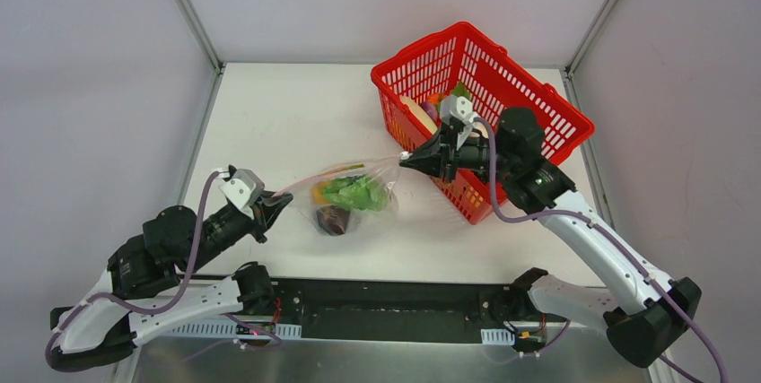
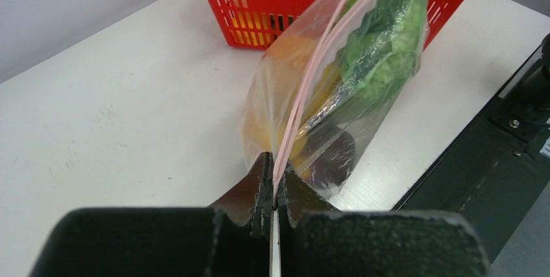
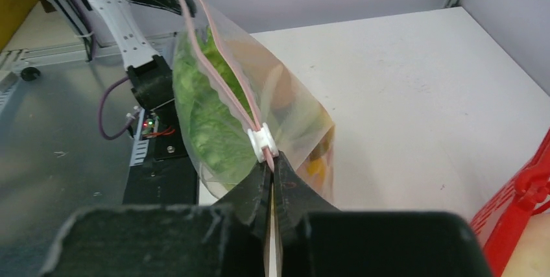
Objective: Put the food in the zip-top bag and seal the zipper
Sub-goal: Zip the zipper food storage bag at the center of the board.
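Both claws closed, left claw point(image 1: 286, 203) and right claw point(image 1: 405, 161) pinching zipper point(image 2: 310, 85) ends, zip-top bag point(image 1: 361, 213) stretched left-right.

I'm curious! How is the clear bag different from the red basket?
The clear crinkly zip-top bag is colourless film; the red plastic mesh basket is holed lattice. The left end effector and right end effector pinch the bag's ends; nothing grips the basket. Both hold toy food.

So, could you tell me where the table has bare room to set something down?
Bare: the back-left table, between the left rail and the red basket; also a strip between the zip-top bag and the black base plate. Crowded: centre and right, around bag and basket.
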Robot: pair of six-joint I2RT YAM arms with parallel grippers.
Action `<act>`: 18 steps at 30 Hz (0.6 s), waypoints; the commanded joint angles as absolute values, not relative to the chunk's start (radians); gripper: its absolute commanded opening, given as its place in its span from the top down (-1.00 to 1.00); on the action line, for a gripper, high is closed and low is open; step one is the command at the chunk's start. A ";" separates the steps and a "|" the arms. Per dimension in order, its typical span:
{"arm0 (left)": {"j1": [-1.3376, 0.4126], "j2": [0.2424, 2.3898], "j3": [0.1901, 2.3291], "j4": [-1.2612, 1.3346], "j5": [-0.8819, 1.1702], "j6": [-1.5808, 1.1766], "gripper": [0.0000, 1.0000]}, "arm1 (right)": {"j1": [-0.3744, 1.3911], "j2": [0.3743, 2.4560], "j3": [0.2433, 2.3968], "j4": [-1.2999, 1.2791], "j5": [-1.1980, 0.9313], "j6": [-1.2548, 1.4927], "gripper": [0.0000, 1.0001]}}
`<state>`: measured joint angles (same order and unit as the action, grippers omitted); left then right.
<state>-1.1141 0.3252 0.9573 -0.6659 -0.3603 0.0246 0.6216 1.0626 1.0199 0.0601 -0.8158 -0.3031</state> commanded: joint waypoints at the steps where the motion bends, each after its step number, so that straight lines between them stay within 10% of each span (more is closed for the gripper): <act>1: -1.119 0.283 0.965 -0.683 -0.516 0.003 1.00 | 0.582 1.004 1.027 0.077 -0.896 -0.228 1.00; 18: -1.119 0.495 0.984 -0.681 -0.647 -0.073 1.00 | 0.577 1.096 1.082 -0.070 -0.862 -0.103 1.00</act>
<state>-1.1255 0.4198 0.9550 -0.6903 -0.5316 -0.0494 0.5938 1.0779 1.0508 -0.1101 -0.9127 -0.1802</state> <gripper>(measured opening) 0.009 0.006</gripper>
